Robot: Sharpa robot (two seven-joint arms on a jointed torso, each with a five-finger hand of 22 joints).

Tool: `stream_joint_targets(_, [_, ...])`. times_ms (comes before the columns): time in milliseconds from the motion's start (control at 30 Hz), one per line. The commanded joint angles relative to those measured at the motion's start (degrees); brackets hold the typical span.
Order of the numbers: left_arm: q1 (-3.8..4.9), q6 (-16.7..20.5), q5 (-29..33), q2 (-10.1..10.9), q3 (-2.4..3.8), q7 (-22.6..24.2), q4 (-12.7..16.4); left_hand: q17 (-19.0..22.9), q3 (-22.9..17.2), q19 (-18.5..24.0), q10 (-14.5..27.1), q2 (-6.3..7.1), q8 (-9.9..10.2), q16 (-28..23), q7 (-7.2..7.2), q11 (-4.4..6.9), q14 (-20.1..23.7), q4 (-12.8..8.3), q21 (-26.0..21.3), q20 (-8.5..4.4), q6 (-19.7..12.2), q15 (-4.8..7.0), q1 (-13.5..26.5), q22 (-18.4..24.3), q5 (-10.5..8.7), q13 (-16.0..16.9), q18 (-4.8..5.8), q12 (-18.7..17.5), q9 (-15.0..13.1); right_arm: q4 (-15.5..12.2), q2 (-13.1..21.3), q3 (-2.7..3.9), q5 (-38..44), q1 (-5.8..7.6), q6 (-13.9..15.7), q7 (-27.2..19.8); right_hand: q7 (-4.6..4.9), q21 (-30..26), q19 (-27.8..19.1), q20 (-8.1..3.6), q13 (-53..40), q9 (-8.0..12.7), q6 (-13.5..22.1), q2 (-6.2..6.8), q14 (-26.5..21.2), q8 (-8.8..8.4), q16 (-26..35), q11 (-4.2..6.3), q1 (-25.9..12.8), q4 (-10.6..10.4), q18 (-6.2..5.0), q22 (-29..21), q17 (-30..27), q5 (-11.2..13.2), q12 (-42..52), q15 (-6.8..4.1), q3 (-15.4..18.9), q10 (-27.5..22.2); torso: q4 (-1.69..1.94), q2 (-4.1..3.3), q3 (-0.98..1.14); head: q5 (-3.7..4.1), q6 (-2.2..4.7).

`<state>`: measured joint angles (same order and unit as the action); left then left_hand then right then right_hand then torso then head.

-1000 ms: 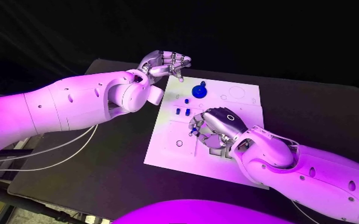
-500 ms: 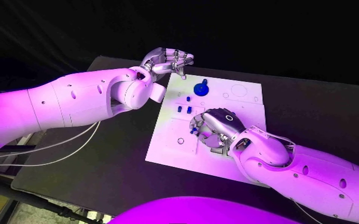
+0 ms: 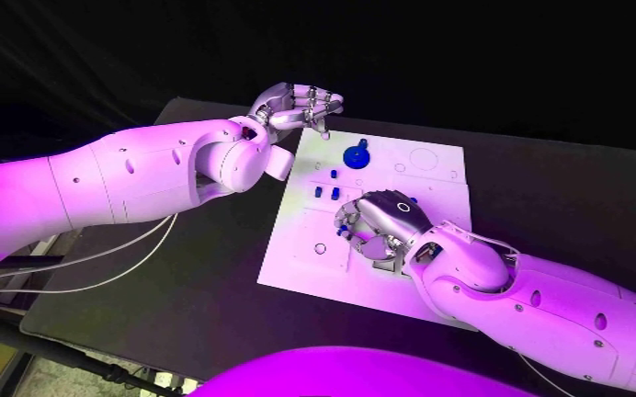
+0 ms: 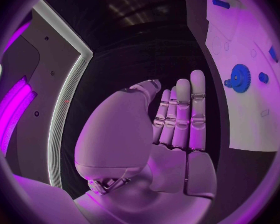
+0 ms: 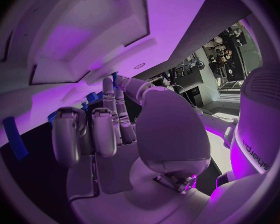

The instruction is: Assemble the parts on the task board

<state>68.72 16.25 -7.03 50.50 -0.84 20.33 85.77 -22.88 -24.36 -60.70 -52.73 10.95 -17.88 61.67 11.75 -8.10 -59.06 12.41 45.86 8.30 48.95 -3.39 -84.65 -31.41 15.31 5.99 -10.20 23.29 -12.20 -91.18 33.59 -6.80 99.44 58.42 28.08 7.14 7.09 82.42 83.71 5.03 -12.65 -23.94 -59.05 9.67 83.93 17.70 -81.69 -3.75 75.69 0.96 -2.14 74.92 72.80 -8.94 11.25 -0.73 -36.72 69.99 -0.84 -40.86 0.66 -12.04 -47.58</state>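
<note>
The right hand point(image 3: 378, 223) is pinching a small blue part point(image 3: 344, 229) over the board point(image 3: 302, 259); the left hand point(image 3: 297, 107), empty with fingers apart, is hovering beside the board's far corner.

Right robot hand point(image 3: 375, 224) low over the task board point(image 3: 303, 232) (blue gear point(image 3: 356, 155) nearby), left robot hand point(image 3: 297, 107) at its far corner.
</note>
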Motion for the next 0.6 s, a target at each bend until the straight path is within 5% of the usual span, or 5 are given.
stream_joint_targets(33, [0.04, -0.8, 0.3, -0.1, 0.04, 0.2, 0.1, 0.1, -0.3, 0.4, 0.5, 0.4, -0.3, -0.3, 0.01, 0.07, 0.5, 0.0, 0.1, -0.14, -0.3, -0.02, 0.3, -0.1, -0.08, -0.1, -0.3, 0.3, 0.1, 0.1, -0.4, -0.18, 1.7, -0.11, -3.7, 0.6, 0.43, 0.0, 2.5, -0.04, 0.0, -0.1, 0.1, -0.54, 2.7, 0.3, 0.2, 0.35, -0.1, 0.1, 0.37, 10.9, -0.1, -0.4, -0.3, -0.23, -0.1, -0.2, 0.01, 0.01, 0.01, -0.02, -0.06])
stream_joint_targets(367, [0.04, -0.8, 0.3, 0.0, 0.03, 0.1, 0.0, 0.1, -0.3, 0.4, 0.5, 0.4, -0.3, -0.3, 0.01, 0.07, 0.5, 0.0, 0.1, -0.14, -0.3, -0.02, 0.3, -0.1, -0.08, -0.1, -0.3, 0.3, 0.1, 0.0, -0.7, -0.32, 2.6, -0.1, -5.7, 1.2, 0.68, -0.4, 2.3, 0.12, 0.1, 0.0, 0.8, -0.26, 2.7, -0.17, 0.3, 0.06, -0.8, -0.2, 0.27, 10.7, -0.2, 0.2, -0.9, 0.0, 0.3, -0.9, -0.03, 0.02, 0.01, -0.13, -0.17])
stream_joint_targets(600, [0.04, -0.8, 0.3, 0.0, 0.03, 0.0, 0.0, 0.1, -0.3, 0.4, 0.5, 0.4, -0.3, -0.3, 0.01, 0.07, 0.5, 0.0, 0.1, -0.14, -0.3, -0.02, 0.3, -0.1, -0.08, -0.1, -0.3, 0.3, 0.1, 0.0, -0.4, -0.35, 2.9, -0.1, -3.8, 1.6, 2.26, -2.4, 1.2, 1.18, 1.4, 1.0, 3.9, 1.53, 2.5, -2.41, 0.5, -1.64, -3.2, -1.5, -0.18, 9.8, -0.8, -1.2, -3.8, 1.4, 1.0, -4.9, -0.03, 0.03, 0.02, -0.13, -0.14])
